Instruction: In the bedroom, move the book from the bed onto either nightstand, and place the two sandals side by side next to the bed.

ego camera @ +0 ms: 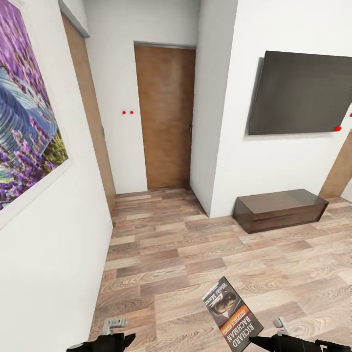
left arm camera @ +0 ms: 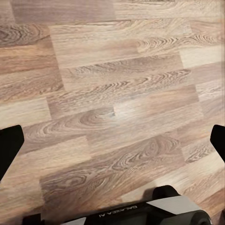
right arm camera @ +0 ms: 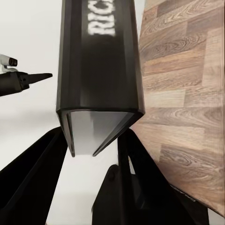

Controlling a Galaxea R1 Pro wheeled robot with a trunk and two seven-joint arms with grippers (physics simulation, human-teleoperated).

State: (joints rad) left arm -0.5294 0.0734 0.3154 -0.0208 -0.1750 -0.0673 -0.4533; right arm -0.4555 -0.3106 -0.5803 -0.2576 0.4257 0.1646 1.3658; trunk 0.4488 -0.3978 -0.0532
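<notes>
Held clear of the grey-brown wood-plank floor (ego camera: 186, 254), the thin dark-grey paperback book (ego camera: 232, 314) lettered "RICHARD" sits pinched at its lower edge in the right gripper (right arm camera: 96, 154), jaws closed on it. Judged light, flexible and slick-covered; a grip near the spine would suit best. Left gripper (left arm camera: 112, 140): jaws spread wide, nothing held.
</notes>
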